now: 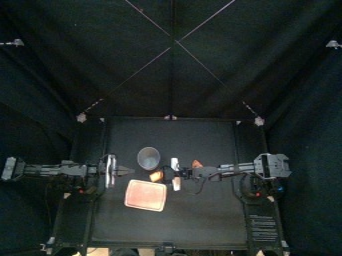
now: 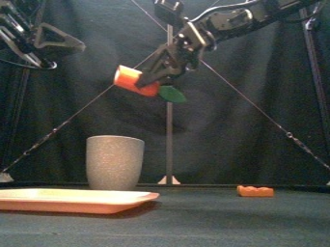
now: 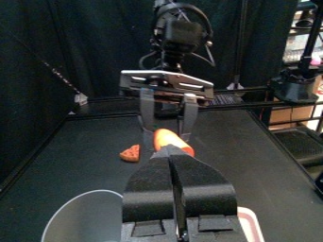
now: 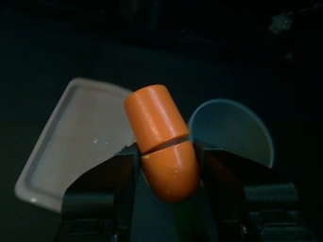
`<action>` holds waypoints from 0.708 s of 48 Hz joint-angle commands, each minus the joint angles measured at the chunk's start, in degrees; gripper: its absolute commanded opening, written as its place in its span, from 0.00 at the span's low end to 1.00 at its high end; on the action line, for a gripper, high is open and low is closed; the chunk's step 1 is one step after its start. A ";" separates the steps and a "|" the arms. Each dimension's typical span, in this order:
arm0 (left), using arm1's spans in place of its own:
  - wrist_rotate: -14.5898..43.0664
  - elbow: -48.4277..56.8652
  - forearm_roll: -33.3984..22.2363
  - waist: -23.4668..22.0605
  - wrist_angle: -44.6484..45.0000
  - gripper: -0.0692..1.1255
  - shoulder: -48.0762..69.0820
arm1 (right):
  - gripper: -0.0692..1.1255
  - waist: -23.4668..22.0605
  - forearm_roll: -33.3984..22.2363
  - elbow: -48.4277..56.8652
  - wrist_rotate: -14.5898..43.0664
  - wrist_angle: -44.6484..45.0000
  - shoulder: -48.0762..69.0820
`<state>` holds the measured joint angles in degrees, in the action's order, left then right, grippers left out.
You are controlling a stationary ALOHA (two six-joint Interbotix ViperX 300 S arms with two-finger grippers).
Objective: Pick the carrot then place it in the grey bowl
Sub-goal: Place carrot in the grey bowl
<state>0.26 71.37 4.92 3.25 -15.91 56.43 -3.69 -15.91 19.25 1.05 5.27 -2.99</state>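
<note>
Black surface: carrot gripped aloft by right fingers, carry step; next shift left over grey bowl, release; left fingers closed.

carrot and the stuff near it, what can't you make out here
carrot: green top hidden in the right wrist view, behind its own body and the right hand
grey bowl: inside hidden in the front view by its wall; partly behind the right hand in the right wrist view
small orange toy: too small in the front view to identify
</note>
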 commanded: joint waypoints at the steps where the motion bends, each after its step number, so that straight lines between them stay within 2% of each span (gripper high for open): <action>1: 0.00 -0.97 0.18 0.09 -0.26 0.03 0.00 | 0.25 -3.78 -0.18 -6.15 0.18 -1.93 -1.76; 9: 0.00 -0.88 0.09 0.09 -0.18 0.03 0.00 | 0.26 -6.42 0.09 -13.10 0.26 -2.81 -8.17; 17: 0.00 -0.88 0.18 0.09 1.14 0.03 0.70 | 0.29 -8.26 1.23 -14.77 0.44 -2.64 -10.72; 20: 0.00 -0.88 0.18 0.00 1.76 0.03 1.14 | 0.34 -8.53 2.55 -14.33 0.26 -2.64 -10.99; 34: 0.00 -0.88 0.00 0.00 4.22 0.03 3.34 | 0.69 -9.23 5.19 -11.07 0.53 -2.81 -10.37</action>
<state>0.18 71.37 4.92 3.25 -11.87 59.68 -12.30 -10.90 8.35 1.49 2.99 -15.64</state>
